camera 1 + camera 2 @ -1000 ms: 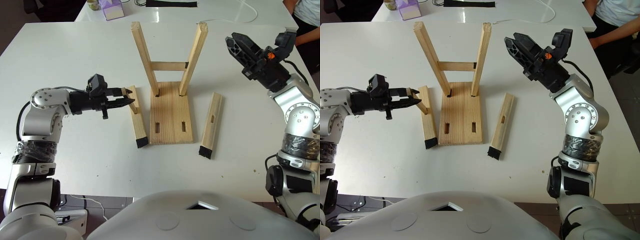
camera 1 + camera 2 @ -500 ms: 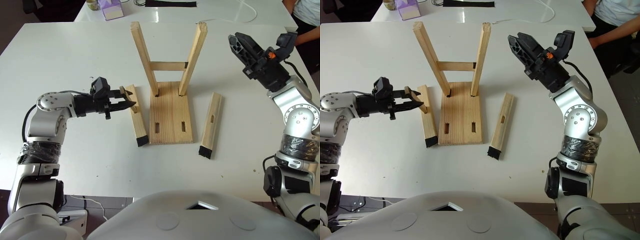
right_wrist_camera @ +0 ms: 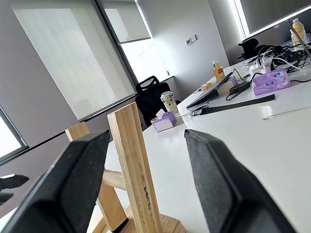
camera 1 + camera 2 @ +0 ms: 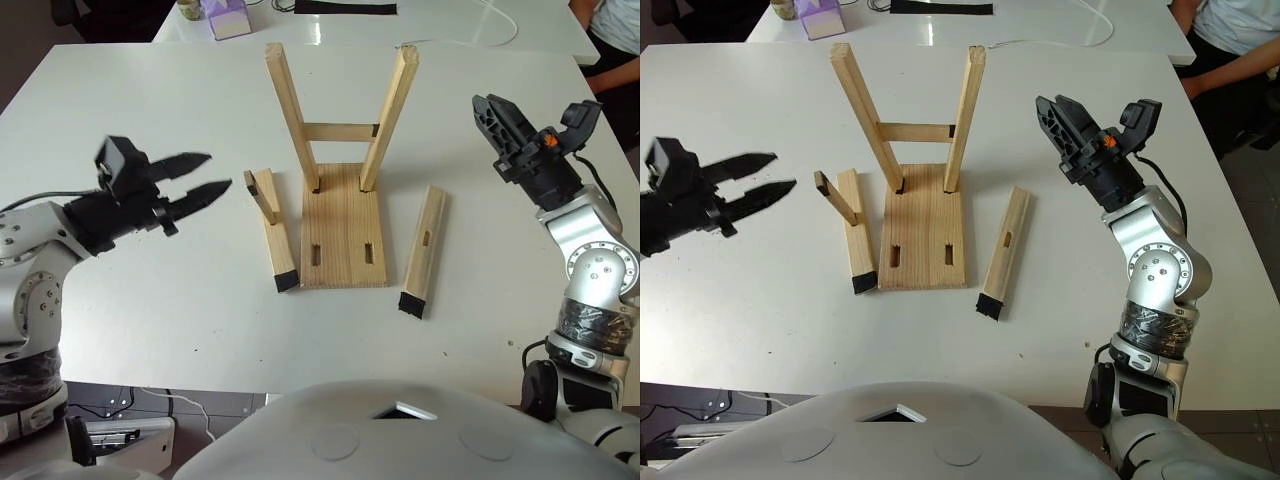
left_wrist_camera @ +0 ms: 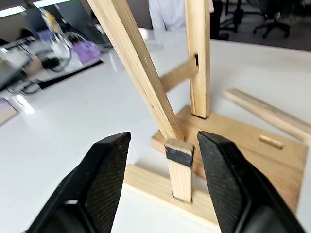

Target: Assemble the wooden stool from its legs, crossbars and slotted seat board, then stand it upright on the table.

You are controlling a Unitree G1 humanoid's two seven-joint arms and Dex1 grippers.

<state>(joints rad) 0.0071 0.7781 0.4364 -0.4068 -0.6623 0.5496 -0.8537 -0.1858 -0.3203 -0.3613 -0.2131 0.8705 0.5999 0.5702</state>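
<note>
The slotted seat board [image 4: 340, 262] lies flat mid-table. Two legs [image 4: 290, 110] [image 4: 388, 115] stand in its far slots, joined by a crossbar [image 4: 338, 131]. A loose leg [image 4: 277, 245] lies along the board's left edge with a short crossbar [image 4: 262, 192] sticking up from it. Another loose leg [image 4: 423, 248] lies to the board's right. My left gripper [image 4: 196, 180] hovers open to the left of the short crossbar, apart from it; the left wrist view shows that crossbar [image 5: 179, 167] ahead between the fingers [image 5: 104, 189]. My right gripper [image 4: 540, 118] is raised open right of the standing legs.
The white table [image 4: 150, 290] has bare room on both sides and in front of the board. A purple tissue box [image 4: 228, 17] and a black strip [image 4: 345, 8] sit on the far table. A person's arm [image 4: 1225, 30] shows at the far right.
My left gripper has let go of the short crossbar, pulled back to the left and opened part way. My right gripper has drifted slightly right and lower.
</note>
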